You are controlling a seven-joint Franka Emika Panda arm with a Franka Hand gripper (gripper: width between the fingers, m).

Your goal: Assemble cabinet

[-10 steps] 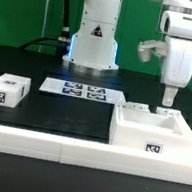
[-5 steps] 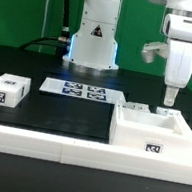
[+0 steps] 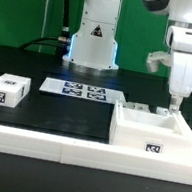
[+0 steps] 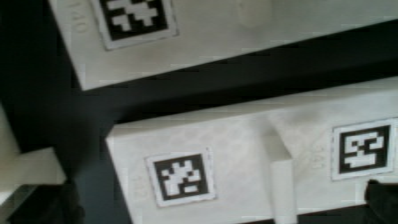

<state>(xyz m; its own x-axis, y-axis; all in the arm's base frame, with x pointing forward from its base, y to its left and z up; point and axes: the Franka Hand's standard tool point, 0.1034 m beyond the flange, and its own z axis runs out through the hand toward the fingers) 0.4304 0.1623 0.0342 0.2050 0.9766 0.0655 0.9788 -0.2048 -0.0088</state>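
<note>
At the left of the exterior view you have a small white block (image 3: pixel 6 90) bearing two tags, lying on the black counter (image 3: pixel 65 114). Nearer the middle and further back, the marker board (image 3: pixel 83 90) lies flat in front of the arm's white base (image 3: pixel 94 38). A white ledge (image 3: pixel 45 144) runs along the lower part of the frame. At the lower right sits the cabinet (image 3: pixel 143 135), an open-topped white box with a tag on its front face, set just behind that ledge. The pincer (image 3: pixel 170 105) hangs at the right, pointing straight down over the cabinet's far right corner. Its tips show as one narrow stub, though it is fully open, and you cannot tell whether it touches the box. The wrist view gives you blurred white tagged surfaces (image 4: pixel 196 160) close up.
</note>
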